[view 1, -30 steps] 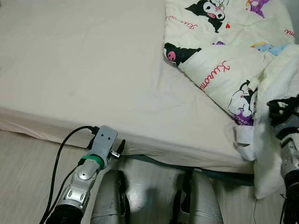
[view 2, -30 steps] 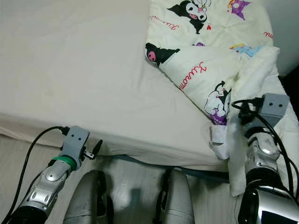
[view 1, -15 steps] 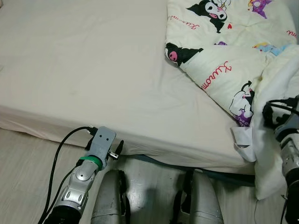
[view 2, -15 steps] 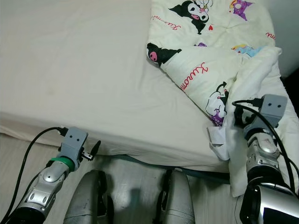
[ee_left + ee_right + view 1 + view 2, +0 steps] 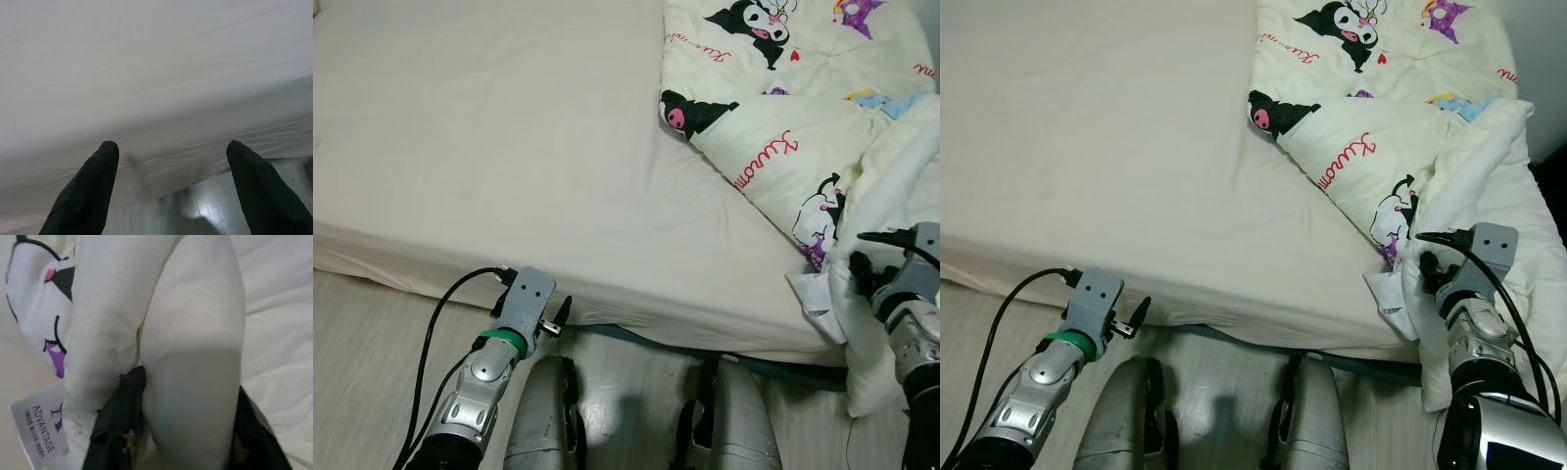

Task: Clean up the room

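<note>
On the bed's (image 5: 509,176) right side lies the cartoon blanket (image 5: 783,147), soft, floppy and light. Its hanging corner is between the open fingers of the right pincer (image 5: 181,431), likely a thick fold. Down low, the left pincer (image 5: 171,181) is spread wide, holding nothing.

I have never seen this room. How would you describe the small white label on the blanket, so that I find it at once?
Start from the bed with its plain cream sheet; a cartoon-printed blanket lies bunched on its right side. Follow the blanket down to the corner at the bed's near edge, where the right gripper's open fingers straddle a fold. The label hangs there: a small white tag with printed text, unlike the pictures around it.
</note>
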`<state>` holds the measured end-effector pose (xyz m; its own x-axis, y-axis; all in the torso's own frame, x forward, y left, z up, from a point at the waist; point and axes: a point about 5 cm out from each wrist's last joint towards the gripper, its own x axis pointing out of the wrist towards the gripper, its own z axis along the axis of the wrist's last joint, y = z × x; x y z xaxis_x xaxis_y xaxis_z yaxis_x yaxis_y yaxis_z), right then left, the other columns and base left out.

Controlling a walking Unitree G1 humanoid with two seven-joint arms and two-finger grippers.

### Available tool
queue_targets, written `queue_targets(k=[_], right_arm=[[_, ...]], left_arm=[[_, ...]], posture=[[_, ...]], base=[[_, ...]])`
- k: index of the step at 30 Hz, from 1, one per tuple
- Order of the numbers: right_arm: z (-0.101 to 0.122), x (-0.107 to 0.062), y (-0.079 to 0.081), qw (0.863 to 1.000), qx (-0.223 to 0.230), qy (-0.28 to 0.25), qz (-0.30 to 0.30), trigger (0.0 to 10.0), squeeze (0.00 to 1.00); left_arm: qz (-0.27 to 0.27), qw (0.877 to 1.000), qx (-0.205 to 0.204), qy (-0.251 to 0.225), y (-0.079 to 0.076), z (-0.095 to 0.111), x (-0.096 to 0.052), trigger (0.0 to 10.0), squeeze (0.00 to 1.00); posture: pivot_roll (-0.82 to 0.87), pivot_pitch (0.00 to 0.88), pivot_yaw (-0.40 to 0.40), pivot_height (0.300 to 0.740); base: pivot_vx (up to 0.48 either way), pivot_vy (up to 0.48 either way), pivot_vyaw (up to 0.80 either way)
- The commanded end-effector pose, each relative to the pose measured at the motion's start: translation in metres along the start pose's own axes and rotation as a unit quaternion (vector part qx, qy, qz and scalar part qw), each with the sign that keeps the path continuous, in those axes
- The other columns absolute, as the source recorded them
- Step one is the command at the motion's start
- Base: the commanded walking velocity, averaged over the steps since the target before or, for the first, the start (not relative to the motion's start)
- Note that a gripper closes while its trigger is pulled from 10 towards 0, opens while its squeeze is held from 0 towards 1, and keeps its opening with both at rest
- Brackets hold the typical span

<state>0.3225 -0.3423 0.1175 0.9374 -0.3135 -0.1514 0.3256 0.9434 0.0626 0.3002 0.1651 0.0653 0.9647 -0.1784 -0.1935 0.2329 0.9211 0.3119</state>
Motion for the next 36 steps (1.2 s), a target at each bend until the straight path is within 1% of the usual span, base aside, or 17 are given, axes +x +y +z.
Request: queue_targets(k=[1, 8, 11, 14, 15, 17, 18, 23, 26, 27, 28, 29, 30, 32, 34, 35, 36], right_arm=[[-0.01, -0.004, -0.007, 1.0, 0.007, 0.023, -0.007, 0.0, 0.0], [-0.009, -0.004, -0.008, 1.0, 0.007, 0.023, -0.002, 0.0, 0.0], [-0.007, -0.002, 0.007, 0.998, -0.003, 0.01, 0.062, 0.0, 0.0], [-0.011, -0.004, 0.052, 0.971, -0.018, 0.0, 0.237, 0.0, 0.0], [-0.011, -0.004, 0.052, 0.971, -0.018, 0.0, 0.237, 0.0, 0.0], [-0.021, -0.015, 0.086, 0.925, -0.014, 0.005, 0.38, 0.0, 0.0], [-0.021, -0.015, 0.086, 0.925, -0.014, 0.005, 0.38, 0.0, 0.0], [-0.059, -0.066, 0.144, 0.801, -0.025, 0.073, 0.593, 0.0, 0.0], [-0.07, -0.078, 0.147, 0.776, -0.037, 0.099, 0.622, 0.0, 0.0], [-0.082, -0.092, 0.149, 0.744, -0.044, 0.13, 0.654, 0.0, 0.0], [-0.082, -0.092, 0.149, 0.744, -0.044, 0.13, 0.654, 0.0, 0.0], [-0.091, -0.103, 0.15, 0.72, -0.053, 0.154, 0.675, 0.0, 0.0], [-0.091, -0.103, 0.15, 0.72, -0.053, 0.154, 0.675, 0.0, 0.0], [-0.106, -0.117, 0.146, 0.69, -0.077, 0.183, 0.696, 0.0, 0.0], [-0.109, -0.117, 0.146, 0.691, -0.081, 0.183, 0.694, 0.0, 0.0], [-0.107, -0.116, 0.148, 0.696, -0.08, 0.176, 0.691, 3.3, 0.0], [-0.102, -0.115, 0.151, 0.702, -0.078, 0.163, 0.689, 10.0, 0.0]], left_arm=[[-0.01, 1.0, 0.002, 0.021, -0.005, -0.011, -0.005, 10.0, 0.0], [-0.01, 1.0, 0.002, 0.021, -0.005, -0.011, -0.006, 10.0, 0.0], [-0.011, 1.0, 0.002, 0.021, -0.005, -0.011, -0.006, 10.0, 0.0], [-0.013, 1.0, 0.002, 0.021, -0.007, -0.01, -0.005, 10.0, 0.0], [-0.013, 1.0, 0.002, 0.021, -0.007, -0.01, -0.005, 10.0, 0.0], [-0.016, 1.0, 0.0, 0.018, -0.009, -0.008, -0.004, 10.0, 0.0], [-0.016, 1.0, 0.0, 0.018, -0.009, -0.008, -0.004, 10.0, 0.0], [-0.024, 1.0, -0.011, -0.002, -0.014, 0.005, 0.002, 10.0, 0.0], [-0.025, 1.0, -0.013, -0.006, -0.015, 0.007, 0.002, 10.0, 0.0], [-0.026, 0.999, -0.015, -0.01, -0.016, 0.009, 0.003, 10.0, 0.0], [-0.026, 0.999, -0.015, -0.01, -0.016, 0.009, 0.003, 10.0, 0.0], [-0.027, 0.999, -0.017, -0.012, -0.016, 0.01, 0.004, 10.0, 0.0], [-0.027, 0.999, -0.017, -0.012, -0.016, 0.01, 0.004, 10.0, 0.0], [-0.027, 0.999, -0.018, -0.013, -0.018, 0.011, 0.004, 10.0, 0.0], [-0.028, 0.999, -0.018, -0.012, -0.018, 0.01, 0.004, 10.0, 0.0], [-0.029, 0.999, -0.018, -0.01, -0.019, 0.009, 0.004, 10.0, 0.0], [-0.03, 0.999, -0.017, -0.008, -0.02, 0.008, 0.004, 10.0, 0.0]], posture=[[0.1, 0.224, 0.051, 0.606], [0.1, 0.223, 0.051, 0.606], [0.1, 0.224, 0.053, 0.606], [0.09, 0.227, 0.054, 0.606], [0.09, 0.227, 0.054, 0.606], [0.08, 0.227, 0.052, 0.606], [0.08, 0.227, 0.052, 0.606], [0.08, 0.223, 0.048, 0.606], [0.07, 0.221, 0.044, 0.606], [0.07, 0.218, 0.042, 0.606], [0.07, 0.218, 0.042, 0.606], [0.07, 0.217, 0.04, 0.606], [0.07, 0.217, 0.04, 0.606], [0.07, 0.214, 0.038, 0.606], [0.06, 0.213, 0.039, 0.606], [0.06, 0.212, 0.04, 0.606], [0.06, 0.211, 0.038, 0.606]], base=[[0.0, 0.0, 0.0], [0.0, 0.0, 0.0], [0.0, 0.0, 0.0], [0.0, 0.0, 0.0], [0.0, 0.0, 0.0], [0.0, 0.0, 0.0], [0.0, 0.0, 0.0], [0.0, 0.0, 0.0], [0.0, 0.0, 0.0], [0.0, 0.0, 0.0], [0.0, 0.0, 0.0], [0.0, 0.0, 0.0], [0.0, 0.0, 0.0], [0.0, 0.0, 0.0], [0.0, 0.0, 0.0], [0.0, 0.0, 0.0], [0.0, 0.0, 0.0]])
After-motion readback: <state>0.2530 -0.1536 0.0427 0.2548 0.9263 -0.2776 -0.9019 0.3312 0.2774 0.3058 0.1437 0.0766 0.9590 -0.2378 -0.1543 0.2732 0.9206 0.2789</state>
